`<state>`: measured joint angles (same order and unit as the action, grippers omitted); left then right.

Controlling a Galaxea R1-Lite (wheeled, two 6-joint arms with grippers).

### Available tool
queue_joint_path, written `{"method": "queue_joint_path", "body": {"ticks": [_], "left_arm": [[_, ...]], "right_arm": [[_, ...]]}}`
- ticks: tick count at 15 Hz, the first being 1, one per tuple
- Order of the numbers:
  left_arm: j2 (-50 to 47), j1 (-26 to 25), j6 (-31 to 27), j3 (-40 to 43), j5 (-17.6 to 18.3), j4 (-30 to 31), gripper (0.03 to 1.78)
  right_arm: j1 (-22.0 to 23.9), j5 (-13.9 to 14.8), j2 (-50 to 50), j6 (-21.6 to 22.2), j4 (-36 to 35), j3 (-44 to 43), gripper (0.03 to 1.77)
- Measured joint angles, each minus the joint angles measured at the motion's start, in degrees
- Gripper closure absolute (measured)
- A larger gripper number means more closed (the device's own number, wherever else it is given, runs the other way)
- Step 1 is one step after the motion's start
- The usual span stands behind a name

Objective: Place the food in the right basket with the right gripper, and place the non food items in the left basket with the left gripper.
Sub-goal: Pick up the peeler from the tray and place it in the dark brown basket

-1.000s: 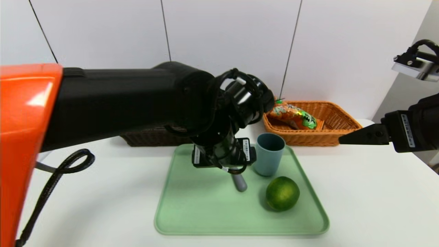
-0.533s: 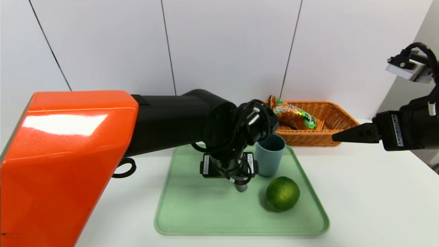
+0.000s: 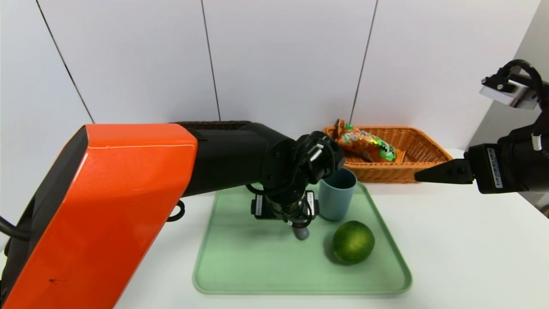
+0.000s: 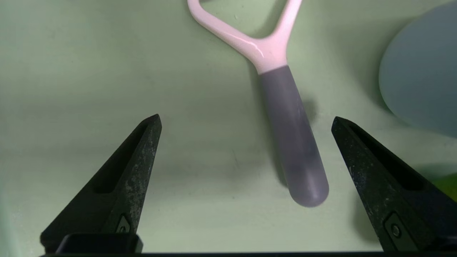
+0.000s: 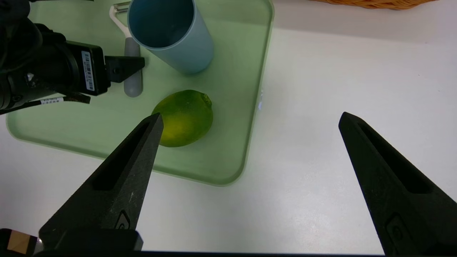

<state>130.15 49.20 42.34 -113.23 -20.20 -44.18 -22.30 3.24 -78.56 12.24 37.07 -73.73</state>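
One open left pincer (image 4: 246, 116) straddles the peeler's handle (image 4: 294, 139), the cup (image 3: 336, 195) just beside.

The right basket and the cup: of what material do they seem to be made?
The right basket: wicker or wicker-like plastic, slightly glossy, since strands are woven. The cup: probably plastic, perhaps ceramic, with a smooth, dull, evenly blue-grey surface.

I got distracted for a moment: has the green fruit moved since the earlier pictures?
No, the green fruit sits unmoved near the tray's front right corner.
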Motion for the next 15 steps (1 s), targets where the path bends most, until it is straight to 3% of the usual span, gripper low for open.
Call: {"method": "queue_joint_path", "body": {"ticks": [10, 12, 15], "left_arm": [[2.21, -0.65, -0.61, 0.02, -0.52, 0.99, 0.12], [2.38, -0.69, -0.85, -0.02, -0.52, 1.1, 0.47], [2.57, -0.67, -1.08, -0.02, -0.61, 1.01, 0.84]], "right_arm": [[0.0, -0.05, 0.06, -0.01, 0.02, 0.69, 0.1], [0.0, -0.02, 0.11, -0.04, 0.0, 0.91, 0.1], [0.0, -0.02, 0.2, -0.09, -0.02, 1.02, 0.1]]}}
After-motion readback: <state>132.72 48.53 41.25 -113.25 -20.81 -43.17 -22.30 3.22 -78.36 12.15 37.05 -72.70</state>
